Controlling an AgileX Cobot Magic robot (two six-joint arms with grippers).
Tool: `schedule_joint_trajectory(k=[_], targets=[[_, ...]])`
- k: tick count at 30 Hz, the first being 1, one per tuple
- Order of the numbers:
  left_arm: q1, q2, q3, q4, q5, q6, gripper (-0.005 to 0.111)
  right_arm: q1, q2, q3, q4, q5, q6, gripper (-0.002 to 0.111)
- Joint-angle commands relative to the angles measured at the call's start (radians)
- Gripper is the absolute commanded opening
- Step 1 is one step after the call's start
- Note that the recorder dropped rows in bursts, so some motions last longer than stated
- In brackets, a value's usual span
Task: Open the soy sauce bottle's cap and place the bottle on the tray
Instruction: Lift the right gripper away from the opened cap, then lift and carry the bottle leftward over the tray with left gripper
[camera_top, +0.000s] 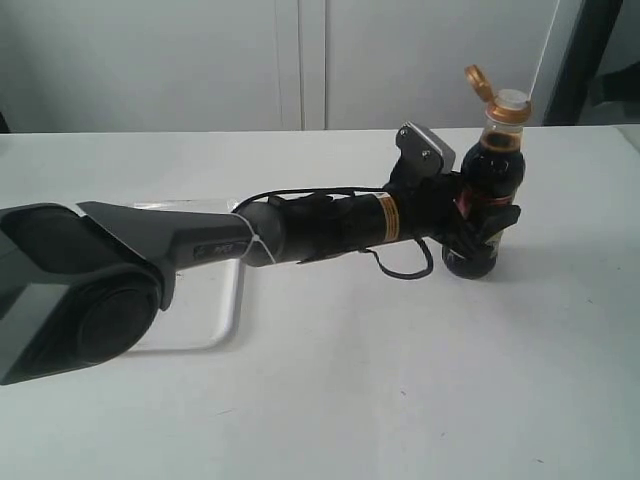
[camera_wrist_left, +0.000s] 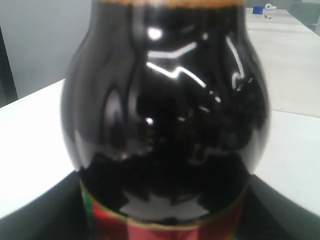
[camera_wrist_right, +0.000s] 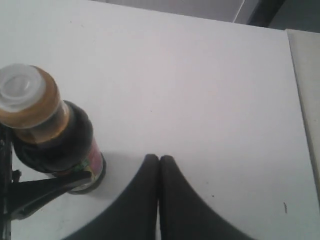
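The soy sauce bottle (camera_top: 490, 170) stands upright on the white table, right of centre. Its orange-brown cap (camera_top: 478, 80) is flipped up on its hinge, baring the white spout (camera_top: 511, 98). My left gripper (camera_top: 488, 228) reaches across from the left and is shut on the bottle's labelled lower body. The left wrist view is filled by the dark bottle (camera_wrist_left: 165, 125), with black fingers (camera_wrist_left: 40, 215) on both sides. In the right wrist view my right gripper (camera_wrist_right: 159, 160) is shut and empty, beside the bottle (camera_wrist_right: 55, 145). The white tray (camera_top: 232, 300) lies at the left, mostly hidden under my left arm.
The left arm (camera_top: 300, 228) and its loose cable (camera_top: 405, 270) stretch over the table's middle. A table edge (camera_wrist_right: 295, 100) runs past the right gripper. White cabinet doors stand behind the table.
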Motion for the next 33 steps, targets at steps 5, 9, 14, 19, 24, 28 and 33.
schedule_joint_trajectory(k=[5,9,14,19,24,28,33], targets=[[-0.011,-0.068,0.007,0.062,0.015,-0.013,0.0,-0.006,-0.011,0.167,0.024,-0.248,-0.003,0.0],[-0.011,-0.087,0.007,0.065,0.001,-0.013,0.0,-0.006,-0.031,0.168,0.024,-0.25,-0.001,0.0],[-0.011,-0.108,0.01,0.085,0.008,-0.009,0.0,-0.006,-0.091,0.168,0.024,-0.248,-0.015,0.0],[-0.011,-0.141,0.02,0.103,0.023,-0.011,0.0,-0.006,-0.128,0.168,0.024,-0.229,-0.012,0.0],[-0.011,-0.205,0.077,0.103,0.023,0.032,0.0,-0.006,-0.13,0.168,0.024,-0.222,-0.012,0.0],[-0.005,-0.259,0.15,0.069,0.021,0.085,0.0,-0.006,-0.13,0.168,0.017,-0.219,-0.012,0.0],[0.059,-0.333,0.263,0.01,-0.048,0.095,0.0,-0.012,-0.13,0.168,0.001,-0.205,0.014,0.0]])
